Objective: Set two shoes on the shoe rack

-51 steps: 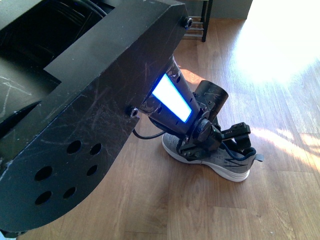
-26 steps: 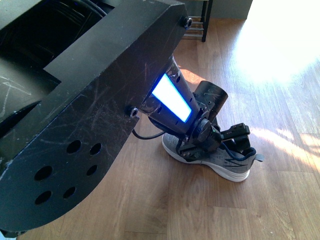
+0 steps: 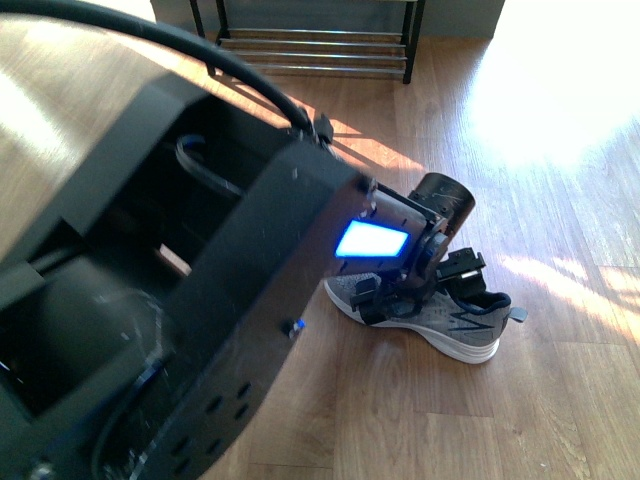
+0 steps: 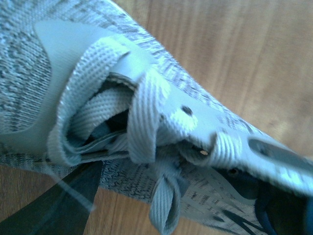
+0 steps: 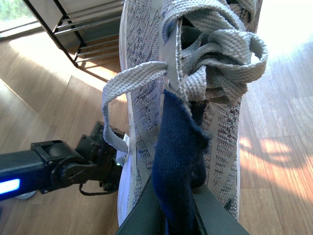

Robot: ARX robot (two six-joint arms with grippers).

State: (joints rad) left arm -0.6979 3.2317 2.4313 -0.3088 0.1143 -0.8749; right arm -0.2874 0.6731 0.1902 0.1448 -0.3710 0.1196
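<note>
On the wooden floor point(image 3: 400, 420), well short of the rack point(image 3: 310, 42), one sneaker point(image 3: 455, 325) lies under our left gripper point(image 3: 425, 290), its jaws unreadable; our right gripper point(image 5: 178, 205) pinches the other sneaker point(image 5: 146, 98) by its navy tongue point(image 5: 176, 147).

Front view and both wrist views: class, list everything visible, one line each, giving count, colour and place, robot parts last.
floor sneaker: one, grey knit, white sole, on the floor at the left gripper.
held sneaker: one, grey, navy tongue, raised in the right gripper.
shoe rack: one, black frame, silver rods, at the far end of the floor.
wooden floor: one, brown, sunlit on the far right.
left gripper: one, black, at the floor sneaker's opening; grip unclear.
right gripper: one, dark, shut on the held sneaker's tongue.
</note>
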